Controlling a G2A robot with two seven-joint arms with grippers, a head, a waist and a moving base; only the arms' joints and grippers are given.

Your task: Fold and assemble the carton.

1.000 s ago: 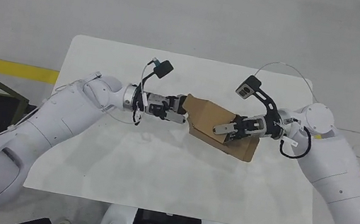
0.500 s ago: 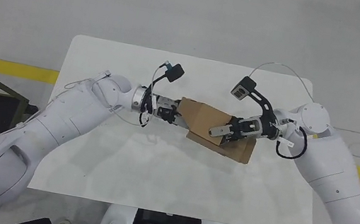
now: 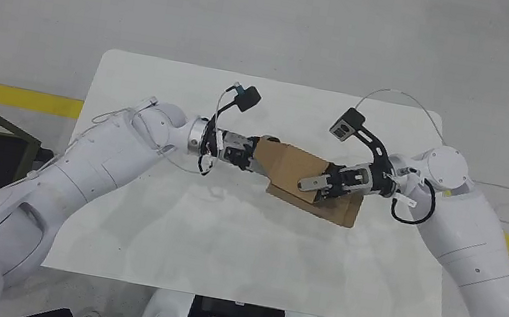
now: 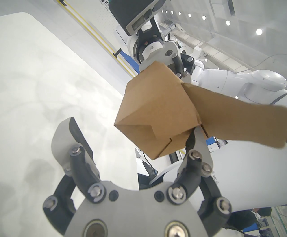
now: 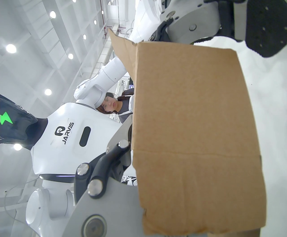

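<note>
Left gripper [image 4: 133, 125]: jaws spread wide, holding nothing. One fingertip [image 4: 195, 137] touches the brown cardboard carton [image 3: 286, 164] at the crease where a long open flap [image 4: 235, 119] leaves the body. The other finger stands clear of it. In the top view this gripper sits just left of frame centre, against the carton's left end.

Right gripper [image 3: 315, 183]: clamped on a side panel of the carton, coming in from the right of the frame. The panel runs along its one visible finger [image 5: 116, 154] and hides the other.

Carton: partly formed and tilted, with one end folded shut and facing the left gripper. It sits between the two grippers, mid-frame and a little above centre in the top view, over the white rectangular table [image 3: 171, 236].
</note>
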